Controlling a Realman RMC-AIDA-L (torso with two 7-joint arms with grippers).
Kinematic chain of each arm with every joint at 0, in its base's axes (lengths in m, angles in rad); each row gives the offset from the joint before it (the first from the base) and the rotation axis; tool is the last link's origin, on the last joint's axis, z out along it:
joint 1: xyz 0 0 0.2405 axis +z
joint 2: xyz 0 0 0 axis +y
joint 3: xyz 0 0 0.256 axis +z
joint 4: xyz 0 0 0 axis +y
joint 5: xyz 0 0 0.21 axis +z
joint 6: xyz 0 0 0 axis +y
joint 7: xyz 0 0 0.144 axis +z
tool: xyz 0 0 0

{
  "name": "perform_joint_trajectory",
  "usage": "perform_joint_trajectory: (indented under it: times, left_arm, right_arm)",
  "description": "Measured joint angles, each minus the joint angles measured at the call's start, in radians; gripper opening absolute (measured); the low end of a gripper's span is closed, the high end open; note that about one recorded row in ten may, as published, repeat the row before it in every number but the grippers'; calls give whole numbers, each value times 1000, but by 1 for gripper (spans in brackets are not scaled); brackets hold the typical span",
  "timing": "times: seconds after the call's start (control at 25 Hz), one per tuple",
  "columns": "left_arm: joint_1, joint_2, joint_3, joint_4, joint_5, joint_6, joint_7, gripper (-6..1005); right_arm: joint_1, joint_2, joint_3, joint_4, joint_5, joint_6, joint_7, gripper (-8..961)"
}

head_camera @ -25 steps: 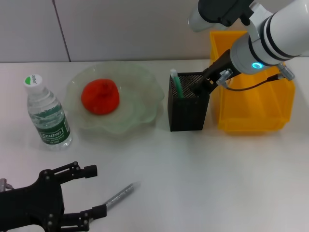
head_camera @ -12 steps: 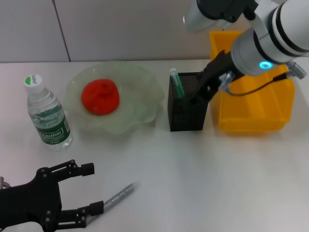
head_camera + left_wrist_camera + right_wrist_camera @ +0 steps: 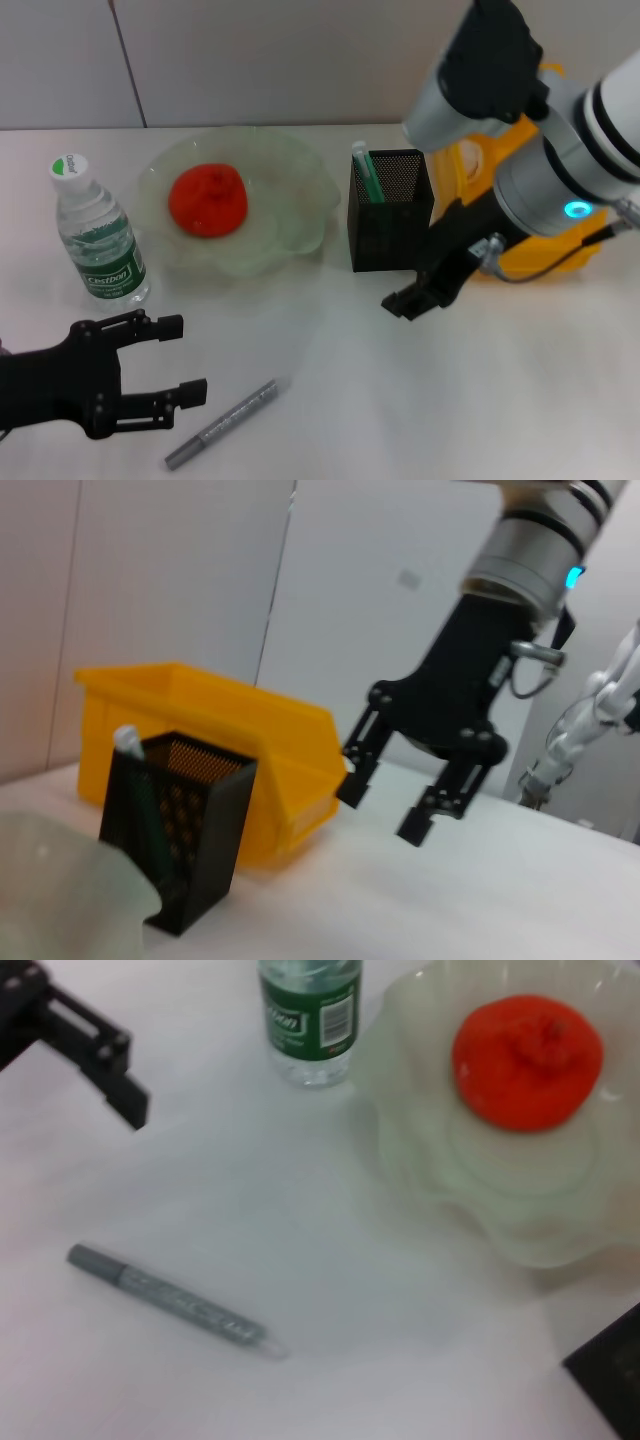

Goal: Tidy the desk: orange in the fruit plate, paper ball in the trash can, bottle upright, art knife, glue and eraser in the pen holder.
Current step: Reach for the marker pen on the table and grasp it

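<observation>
A: What did the desk [image 3: 480,400] look like?

B: Plain white, with pale grey wall panels behind it. The glue [image 3: 222,424] — a thin silver-grey stick — lay flat on the near part, just beside the left end effector [image 3: 172,358], which hovered low over the surface at the front left. Its black fingers [image 3: 160,324] stood spread apart with nothing between them.

A: And the containers?

B: The fruit plate [image 3: 300,215], pale green with a wavy rim, sat toward the back, and the orange [image 3: 207,199] rested in its middle. The pen holder [image 3: 390,235], a black mesh cup, stood just beside the plate on the right side, with the art knife [image 3: 364,172] upright in its left corner, white tip poking above the rim. I couldn't tell what else was inside it. The trash can [image 3: 545,245], bright yellow, stood right behind and beside the pen holder; the right arm hid most of it.

A: The bottle [image 3: 95,237]?

B: Upright, white cap on, left of the plate.

A: Where was the right end effector [image 3: 422,291]?

B: Above the desk just in front of the pen holder — the left wrist view showed its two fingers [image 3: 352,776] parted and gripping nothing.
</observation>
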Motion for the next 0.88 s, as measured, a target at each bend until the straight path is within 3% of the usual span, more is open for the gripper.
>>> perform_joint_trajectory:
  times: [0.08,0.48,0.72,0.88]
  left_arm:
    - [-32,-7,16,130,62,-14,-190,863]
    - [-129,-11,171,275,201,-84,-498,864]
    - [-140,-11,286,429,227,-93,-686,864]
    - [-133,-12,413,604,340,-95,-888,863]
  right_arm:
    - [-29,0,22,14,35,11,-38,593]
    - [-191,-1,229,89,236,7,-360,593]
    - [-279,-3,333,104,343,-42,-527,593]
    - [-307,-3,398,103,364,-111,-613,593]
